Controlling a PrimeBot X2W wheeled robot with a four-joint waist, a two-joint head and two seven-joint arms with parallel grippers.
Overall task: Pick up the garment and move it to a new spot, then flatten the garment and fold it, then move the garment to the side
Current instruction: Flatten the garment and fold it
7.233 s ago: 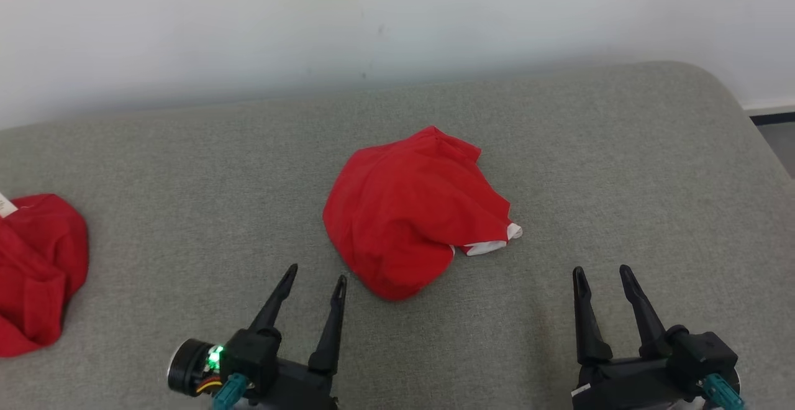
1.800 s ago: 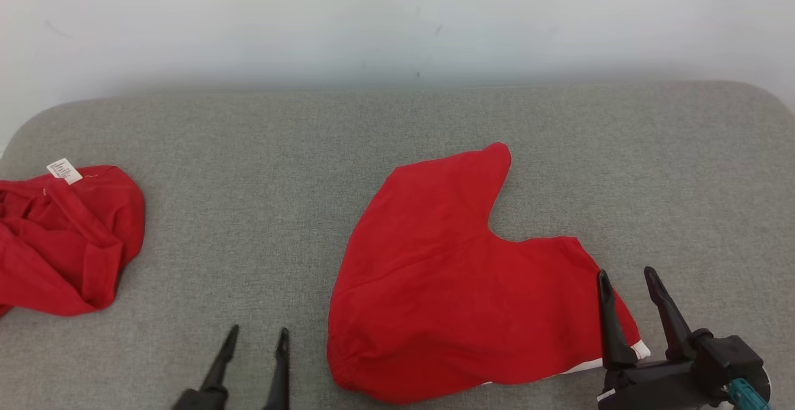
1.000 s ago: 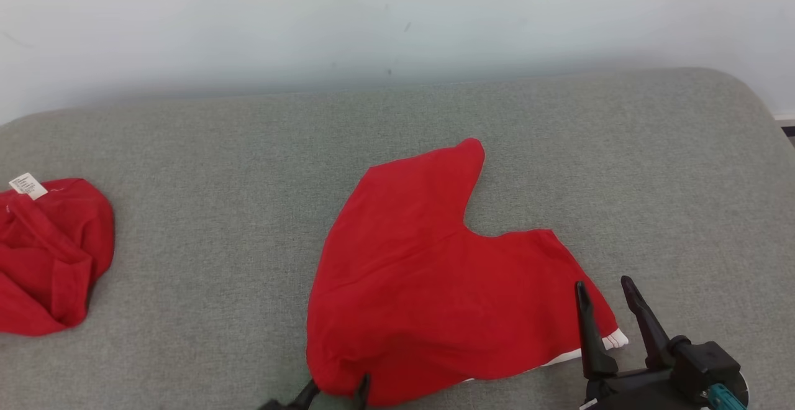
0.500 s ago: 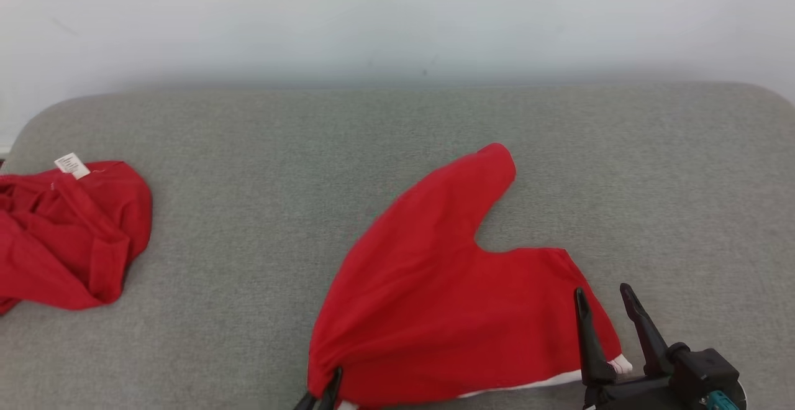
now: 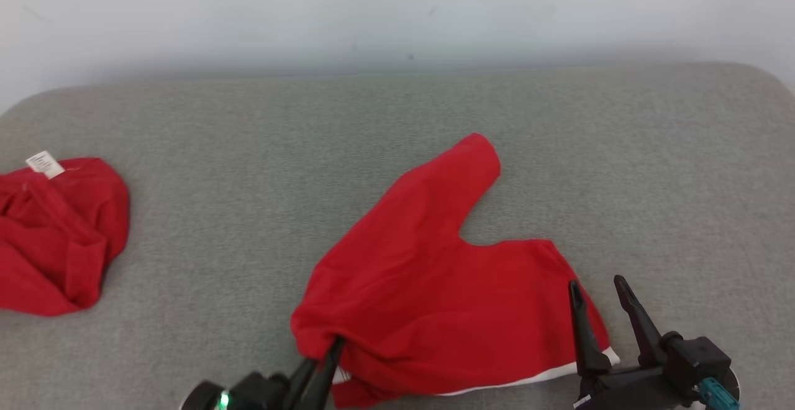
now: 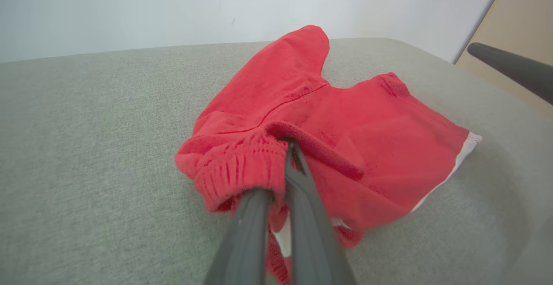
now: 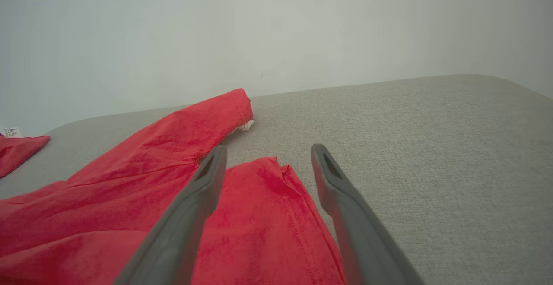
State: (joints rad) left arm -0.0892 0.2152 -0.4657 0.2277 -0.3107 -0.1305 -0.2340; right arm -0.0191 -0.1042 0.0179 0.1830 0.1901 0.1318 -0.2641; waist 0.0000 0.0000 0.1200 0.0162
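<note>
The garment (image 5: 435,286), a pair of red shorts with white trim, lies spread on the grey cushion (image 5: 261,149), one leg pointing to the far side. My left gripper (image 5: 332,343) is shut on its elastic waistband corner at the near left, which is bunched and lifted a little; in the left wrist view the garment (image 6: 328,121) gathers around the left gripper (image 6: 293,147). My right gripper (image 5: 596,286) stands open at the garment's near right hem, nothing between its fingers. In the right wrist view the right gripper (image 7: 268,153) hovers over the garment (image 7: 173,198).
A second red garment (image 5: 56,230) with a white label lies crumpled at the far left of the cushion. A pale wall (image 5: 397,6) runs behind the cushion. The cushion's rounded right corner (image 5: 770,87) is well away from my right arm.
My left gripper has come down and shut on the waistband corner, bunching the cloth. The right gripper has stayed open by the hem. The head camera has shifted slightly.
</note>
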